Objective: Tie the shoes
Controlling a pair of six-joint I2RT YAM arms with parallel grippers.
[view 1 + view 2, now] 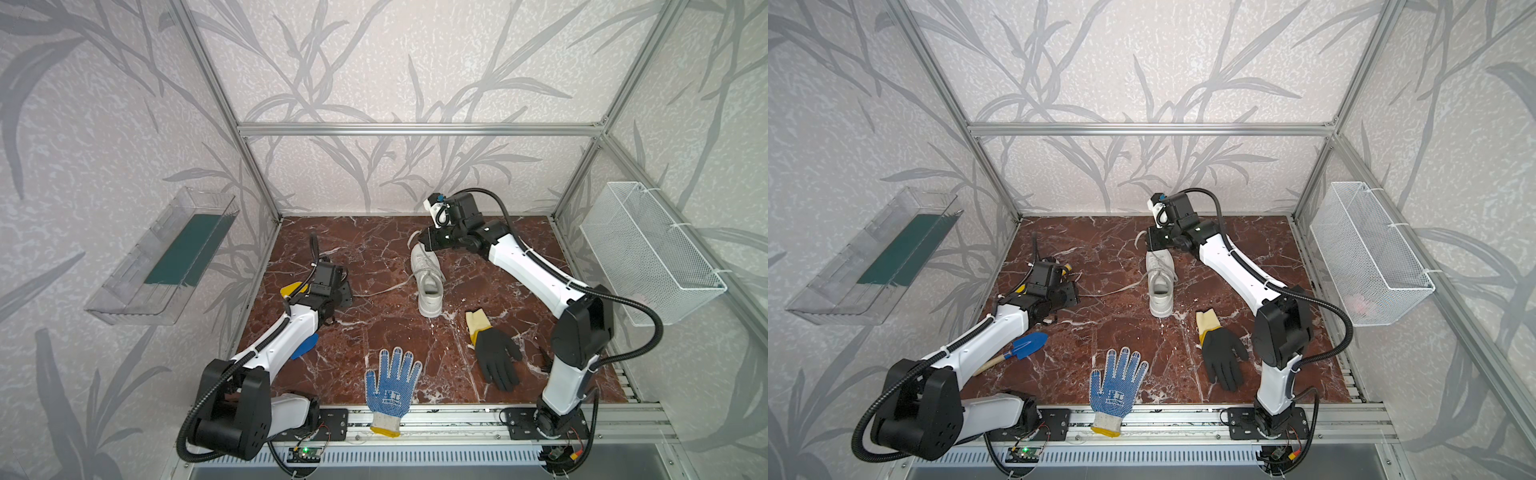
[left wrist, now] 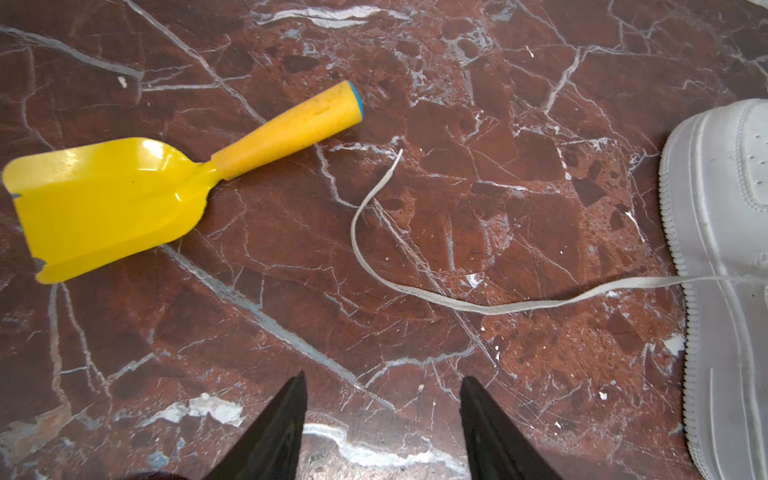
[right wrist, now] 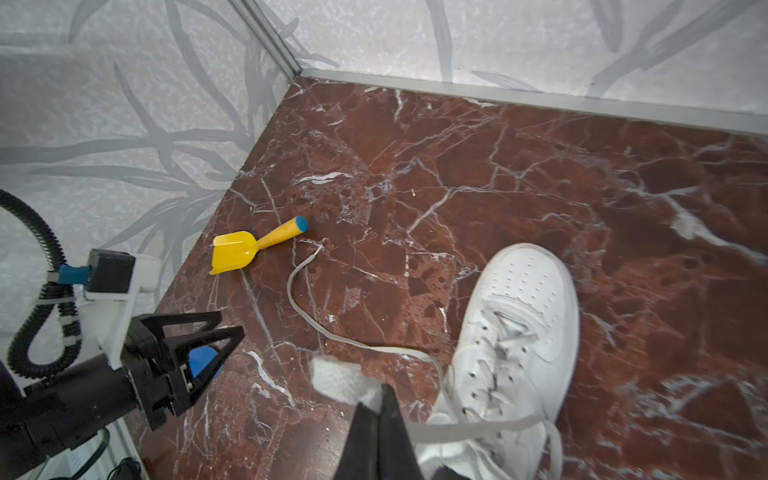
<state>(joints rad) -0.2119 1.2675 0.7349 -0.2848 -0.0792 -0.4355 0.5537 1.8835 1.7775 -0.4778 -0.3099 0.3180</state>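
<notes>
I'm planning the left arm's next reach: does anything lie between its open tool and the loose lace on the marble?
Nothing visible does. In the left wrist view only bare marble separates the left tool from the loose lace. The yellow scoop lies near the lace's tip, not touching it, clear of that path.

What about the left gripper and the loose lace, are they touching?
Apart. The left wrist view shows the left gripper open, with bare table between it and the loose lace.

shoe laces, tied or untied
Untied: one lace trails loose over the table from the sneaker; the right gripper pinches the other lace end.
</notes>
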